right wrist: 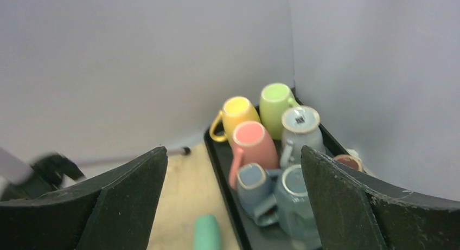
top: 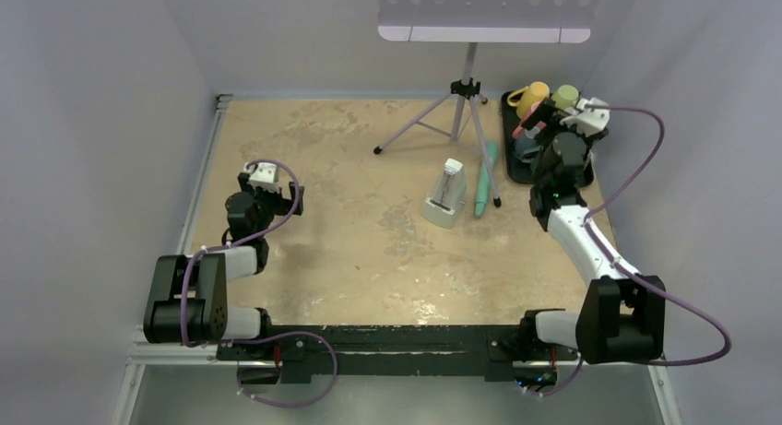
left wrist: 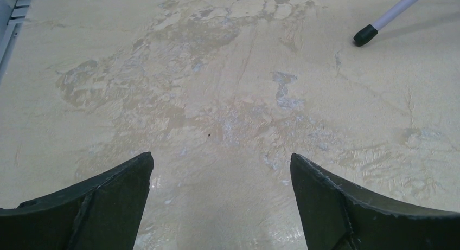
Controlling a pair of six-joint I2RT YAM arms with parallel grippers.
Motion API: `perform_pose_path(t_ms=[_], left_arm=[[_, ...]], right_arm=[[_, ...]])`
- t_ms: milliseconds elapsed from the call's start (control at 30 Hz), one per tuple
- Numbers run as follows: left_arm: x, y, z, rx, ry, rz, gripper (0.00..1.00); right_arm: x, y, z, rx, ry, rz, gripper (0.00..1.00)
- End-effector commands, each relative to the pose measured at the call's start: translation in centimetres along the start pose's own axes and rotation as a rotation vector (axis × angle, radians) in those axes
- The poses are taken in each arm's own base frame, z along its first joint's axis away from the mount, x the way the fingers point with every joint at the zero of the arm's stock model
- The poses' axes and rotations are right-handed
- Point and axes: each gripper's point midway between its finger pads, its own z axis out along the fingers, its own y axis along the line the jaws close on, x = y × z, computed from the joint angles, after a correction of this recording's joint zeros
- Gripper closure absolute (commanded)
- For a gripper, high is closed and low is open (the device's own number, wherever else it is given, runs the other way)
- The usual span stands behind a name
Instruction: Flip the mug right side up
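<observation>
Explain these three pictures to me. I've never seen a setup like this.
A robot's left arm and right arm are bolted to the near edge of a table. The wide picture looks down from above; the other two come from wrist cameras, the dark wedges being gripper fingers. The left gripper is open over the tabletop. The right gripper, also open and empty, faces a black tray of mugs, yellow, green, pink and grey-blue, seemingly bottom-up. A tripod, a white object and a teal object share the table.
</observation>
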Motion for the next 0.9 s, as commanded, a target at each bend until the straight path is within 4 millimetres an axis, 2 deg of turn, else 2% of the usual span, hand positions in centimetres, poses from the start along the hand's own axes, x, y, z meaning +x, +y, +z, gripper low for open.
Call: perform_pose_path(t_ms=[0, 33, 67, 133, 233, 367, 467, 567, 667, 767, 867], left_arm=[[-3.8, 0.8, 1.0, -0.001, -0.032, 0.009, 0.0], [-2.6, 1.0, 1.2, -0.006, 0.105, -0.054, 0.0], [-3.6, 1.3, 1.9, -0.006, 0.192, -0.078, 0.0], [-4.8, 0.0, 2.3, 0.101, 0.351, -0.086, 0.0], [-6.6, -0.5, 2.4, 0.153, 0.376, -0.066, 0.0], [-7.4, 0.1, 1.6, 0.131, 0.467, -0.068, 0.0], [-8.2, -0.1, 1.2, 0.139, 0.486, -0.074, 0.0], [-8.6, -0.5, 0.8, 0.157, 0.504, -0.085, 0.0], [-8.1, -0.6, 0.6, 0.164, 0.529, -0.087, 0.0], [-7.8, -0.5, 0.6, 0.166, 0.538, -0.077, 0.0], [-7.7, -0.4, 0.7, 0.169, 0.54, -0.068, 0.0]], right_arm=[[1.2, -1.2, 1.0, 0.188, 0.208, 0.047, 0.04], [1.2, -1.2, 1.5, 0.223, 0.228, 0.068, 0.05], [1.4, -1.2, 1.9, 0.252, 0.254, 0.074, 0.06], [1.7, -0.6, 2.9, 0.281, 0.295, 0.096, 0.08], [2.4, 0.2, 4.6, 0.333, 0.344, 0.133, 0.12], [4.6, 0.4, 5.9, 0.401, 0.401, 0.171, 0.12], [5.3, -1.1, 6.3, 0.482, 0.4, 0.121, 0.12], [5.9, -2.0, 7.3, 0.452, 0.439, 0.064, 0.12], [6.4, -5.3, 7.3, 0.501, 0.487, 0.015, 0.09], [6.1, -7.2, 7.0, 0.435, 0.501, 0.017, 0.13], [5.1, -8.0, 6.8, 0.284, 0.481, -0.02, 0.17]])
